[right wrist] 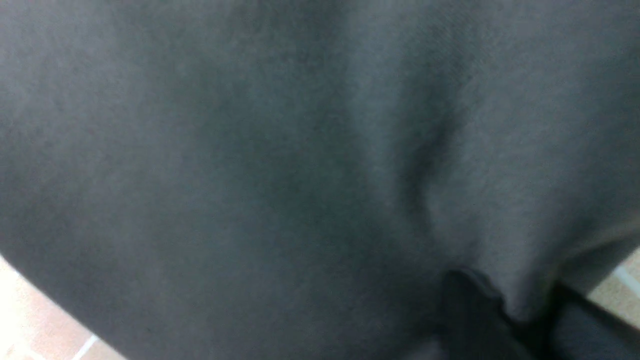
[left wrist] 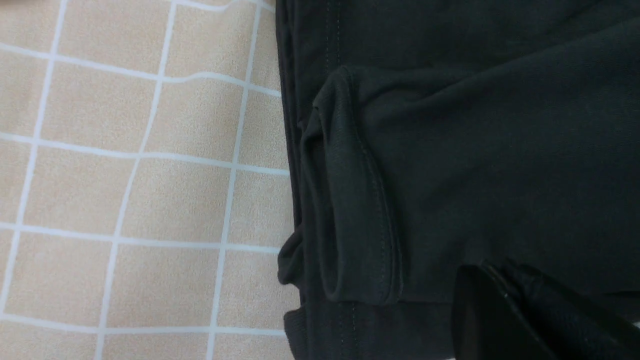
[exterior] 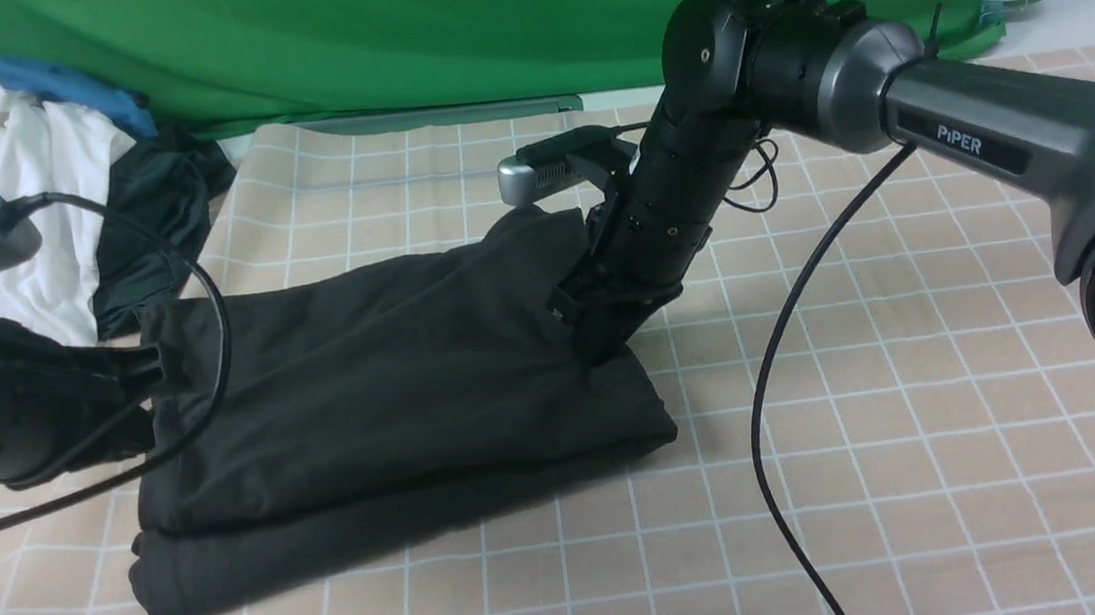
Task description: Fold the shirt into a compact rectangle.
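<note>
Black shirt (exterior: 384,383) lying folded in a broad band on the checked cloth (exterior: 921,432), long axis running left to right between the arms. Left gripper (exterior: 147,371) pinching the upper layer's left corner, right gripper (exterior: 601,337) buried in fabric at the right edge, apparently pinching it too. Left end nearer the front; next fold probably across that axis
</note>
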You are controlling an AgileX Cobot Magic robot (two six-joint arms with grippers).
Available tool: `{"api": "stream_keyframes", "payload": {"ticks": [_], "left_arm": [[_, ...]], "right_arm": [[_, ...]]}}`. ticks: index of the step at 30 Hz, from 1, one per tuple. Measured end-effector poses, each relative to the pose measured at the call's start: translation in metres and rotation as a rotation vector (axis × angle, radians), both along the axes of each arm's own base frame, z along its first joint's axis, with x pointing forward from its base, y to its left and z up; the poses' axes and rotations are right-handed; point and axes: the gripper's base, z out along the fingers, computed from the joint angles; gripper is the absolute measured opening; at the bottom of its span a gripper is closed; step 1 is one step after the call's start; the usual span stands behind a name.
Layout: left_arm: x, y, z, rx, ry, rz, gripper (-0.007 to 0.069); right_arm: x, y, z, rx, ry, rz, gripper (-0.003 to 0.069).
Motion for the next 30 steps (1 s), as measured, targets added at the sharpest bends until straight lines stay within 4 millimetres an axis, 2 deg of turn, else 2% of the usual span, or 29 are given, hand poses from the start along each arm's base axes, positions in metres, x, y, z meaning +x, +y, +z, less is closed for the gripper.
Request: {"api": "stream_keyframes", "payload": {"ticks": [1,5,11,14,19,22,24,27,30], "left_arm": [[-0.001,0.000,0.001,0.001,-0.003,-0.001,0.0017],[-0.002,0.000,0.001,0.001,-0.005,-0.003,0.0018],[-0.002,0.000,0.001,0.001,-0.001,-0.004,0.0019],[-0.003,0.000,0.001,0.000,0.011,-0.007,0.0019],[-0.004,0.000,0.001,-0.002,0.014,-0.007,0.0019],[-0.003,0.000,0.001,-0.003,0.006,-0.005,0.0019],[-0.002,-0.001,0.001,-0.006,-0.005,-0.001,0.0019],[0.000,-0.002,0.003,-0.019,-0.026,-0.004,0.0019],[0.001,-0.007,0.005,-0.057,-0.058,-0.046,0.0019]], "right_arm": [[0.000,0.000,0.000,-0.004,0.000,0.006,0.0097],[-0.002,-0.007,0.005,-0.032,0.024,0.012,0.0097],[-0.001,-0.042,0.031,-0.096,0.009,-0.056,0.0097],[-0.008,-0.075,0.040,-0.152,0.022,-0.123,0.0097],[-0.021,-0.101,0.017,-0.213,0.127,-0.165,0.0097],[-0.023,-0.106,0.011,-0.229,0.149,-0.182,0.0103],[-0.023,-0.108,0.013,-0.246,0.143,-0.194,0.0130],[-0.022,-0.115,0.020,-0.302,0.108,-0.211,0.0249],[-0.022,-0.122,0.038,-0.329,0.046,-0.220,0.0347]]}}
